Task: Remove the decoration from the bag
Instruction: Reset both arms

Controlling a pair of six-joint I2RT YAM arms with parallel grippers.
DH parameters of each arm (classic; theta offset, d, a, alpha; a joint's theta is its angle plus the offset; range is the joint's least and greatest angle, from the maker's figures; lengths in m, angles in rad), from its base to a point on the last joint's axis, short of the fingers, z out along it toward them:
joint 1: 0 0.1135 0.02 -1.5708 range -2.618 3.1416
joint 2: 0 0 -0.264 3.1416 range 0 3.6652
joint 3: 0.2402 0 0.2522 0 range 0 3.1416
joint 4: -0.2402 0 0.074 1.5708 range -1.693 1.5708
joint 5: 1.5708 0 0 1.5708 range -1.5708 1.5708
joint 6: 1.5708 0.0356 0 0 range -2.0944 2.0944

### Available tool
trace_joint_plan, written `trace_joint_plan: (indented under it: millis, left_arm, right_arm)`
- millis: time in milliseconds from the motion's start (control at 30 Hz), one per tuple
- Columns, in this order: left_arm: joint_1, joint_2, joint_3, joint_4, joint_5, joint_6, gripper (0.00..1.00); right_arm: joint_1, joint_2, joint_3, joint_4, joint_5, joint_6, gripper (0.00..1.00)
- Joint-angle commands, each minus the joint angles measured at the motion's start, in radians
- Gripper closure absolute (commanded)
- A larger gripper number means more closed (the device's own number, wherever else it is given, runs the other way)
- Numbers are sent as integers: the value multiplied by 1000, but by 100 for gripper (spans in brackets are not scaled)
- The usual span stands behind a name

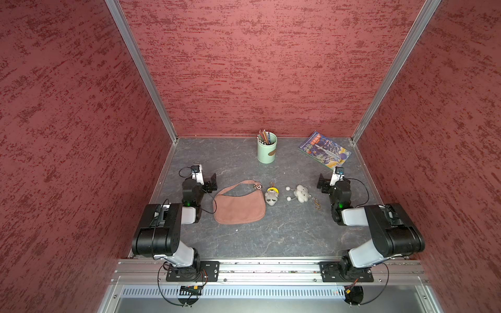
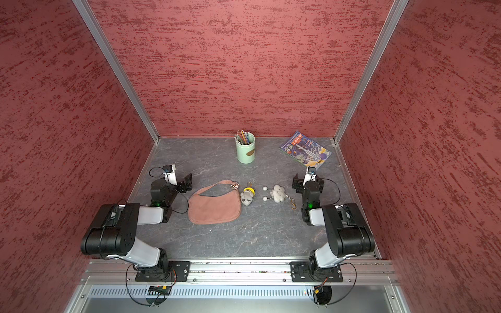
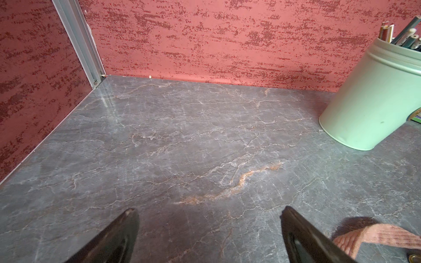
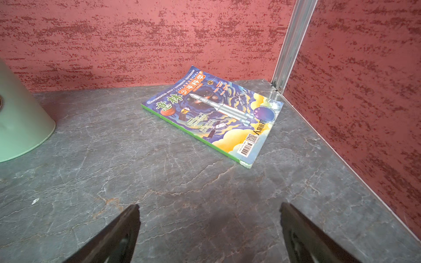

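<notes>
The bag (image 1: 240, 207) is lying on the table (image 1: 271, 238), left of centre, just beside the left gripper (image 1: 212, 182). A doll charm (image 1: 271, 197) is lying just right of it, and a cloud charm (image 1: 301, 193) farther right, near the right gripper (image 1: 322, 184). Behind them a pencil cup (image 1: 267, 148) is standing, and a magazine (image 1: 324, 150) is lying towards the far right corner.

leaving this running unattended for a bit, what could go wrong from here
The grey plush charm lies right beside the clasp end of the bag; whether it is hooked on is unclear, so a pull might drag the bag. The white cloud charm lies loose nearby and could be picked by mistake.
</notes>
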Motion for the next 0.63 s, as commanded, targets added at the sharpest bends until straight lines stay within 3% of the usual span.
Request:
trace_joint_plan:
  millis: [0, 600]
  left_arm:
    - [-3, -5, 14, 4, -16, -5, 0]
    - [-14, -4, 14, 6, -34, 1, 0]
  right_arm:
    - [-12, -3, 19, 8, -11, 7, 2]
    - [-12, -4, 19, 8, -10, 6, 1]
